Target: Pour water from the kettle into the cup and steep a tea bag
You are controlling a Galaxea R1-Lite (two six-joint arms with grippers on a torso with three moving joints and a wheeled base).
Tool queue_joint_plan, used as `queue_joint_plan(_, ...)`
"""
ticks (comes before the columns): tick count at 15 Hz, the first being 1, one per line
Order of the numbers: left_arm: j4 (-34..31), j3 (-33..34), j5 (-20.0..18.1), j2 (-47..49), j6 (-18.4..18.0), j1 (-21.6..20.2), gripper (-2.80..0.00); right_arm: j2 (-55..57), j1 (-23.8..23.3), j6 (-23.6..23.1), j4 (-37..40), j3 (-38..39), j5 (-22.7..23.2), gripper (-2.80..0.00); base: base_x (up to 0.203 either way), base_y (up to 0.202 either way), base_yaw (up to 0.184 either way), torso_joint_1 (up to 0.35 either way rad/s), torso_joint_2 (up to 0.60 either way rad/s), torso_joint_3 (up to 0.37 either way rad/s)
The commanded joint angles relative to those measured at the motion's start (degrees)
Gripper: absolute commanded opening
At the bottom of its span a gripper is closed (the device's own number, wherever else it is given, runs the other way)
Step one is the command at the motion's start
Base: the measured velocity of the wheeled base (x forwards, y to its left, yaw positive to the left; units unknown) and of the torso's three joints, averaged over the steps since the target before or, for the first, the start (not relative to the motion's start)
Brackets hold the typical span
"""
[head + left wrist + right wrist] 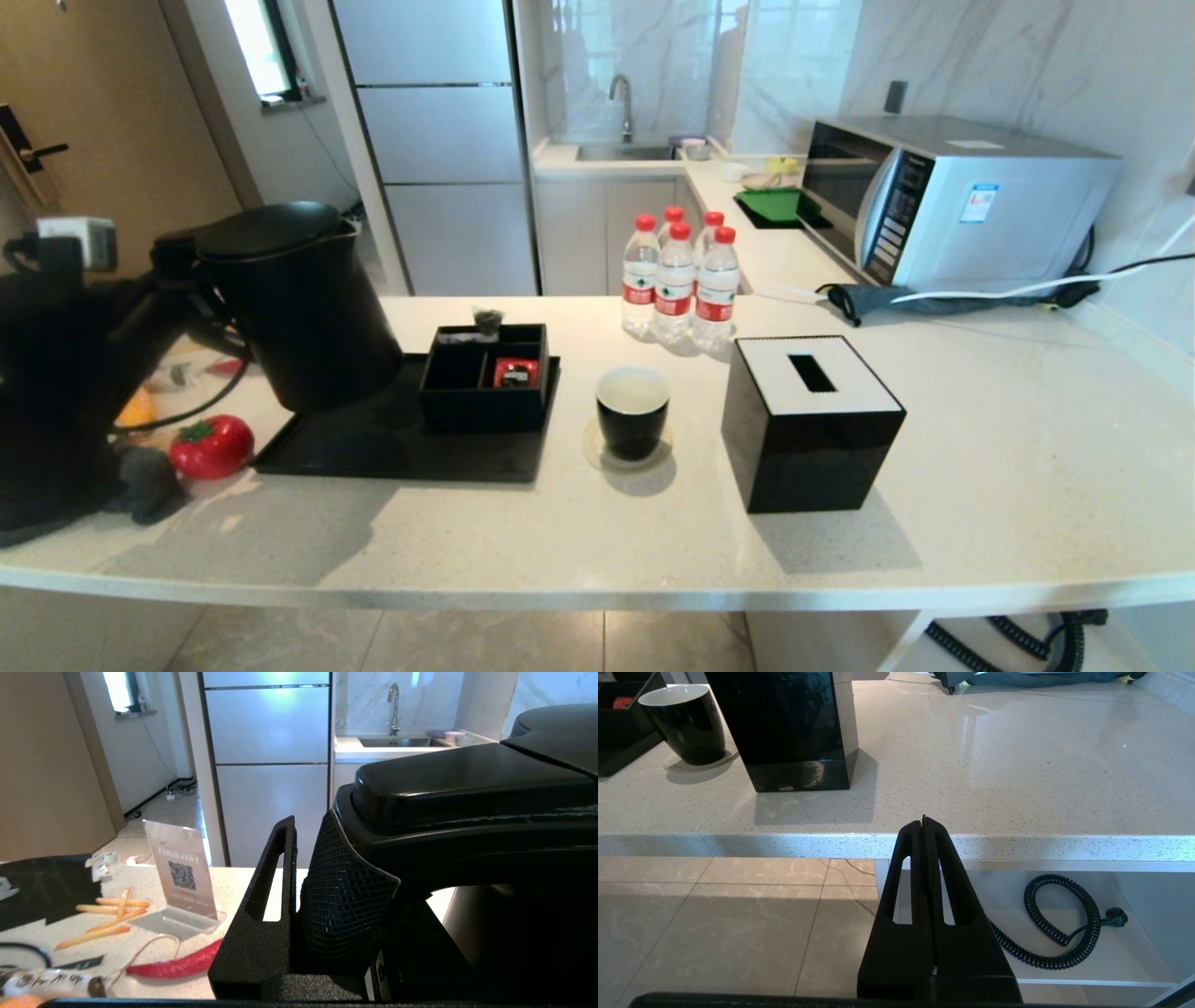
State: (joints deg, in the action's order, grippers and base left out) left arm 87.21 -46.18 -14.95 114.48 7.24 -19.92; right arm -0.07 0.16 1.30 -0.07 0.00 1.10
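My left gripper (308, 833) is shut on the loop handle of the tall black kettle (299, 303). The kettle hangs slightly tilted over the left end of the black tray (392, 453). Its handle and lid (467, 781) fill the right half of the left wrist view. The small black white-lined cup (633, 411) stands on a coaster right of the tray, also in the right wrist view as the cup (686, 723). A dark tea bag (487, 320) sits in the back of the compartment box (485, 383). The water is out of view. My right gripper (924, 820) is shut and empty, in front of the counter's front edge.
A black tissue box (808, 420) stands right of the cup, red-capped bottles (677, 280) behind it, a microwave (952, 201) at the far right. A red packet (515, 371) lies in the box. A red tomato (212, 446) and a WiFi sign (180, 872) sit at the left.
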Motion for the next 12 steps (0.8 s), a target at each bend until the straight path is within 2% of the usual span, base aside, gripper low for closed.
queue_joint_plan(1,2.7,2.3,-0.1,-3.8,0.0,0.0,-2.80,0.1,0.0,0.0,0.0,0.0,0.0,-2.80,0.000,0.000,0.000,0.000,0.00,0.000)
queue_joint_plan(4,2.7,4.5,-0.1,-5.5,0.0,0.8,-2.80,0.1,0.0,0.0,0.0,0.0,0.0,-2.80,0.000,0.000,0.000,0.000,0.00,0.000)
queue_joint_plan(7,2.7,4.7,-0.1,-6.6,0.0,3.2,-2.80,0.1,0.0,0.0,0.0,0.0,0.0,-2.80,0.000,0.000,0.000,0.000,0.00,0.000)
queue_joint_plan(12,2.7,9.3,0.0,-10.6,0.0,7.7,-2.80,0.1,0.0,0.0,0.0,0.0,0.0,-2.80,0.000,0.000,0.000,0.000,0.00,0.000)
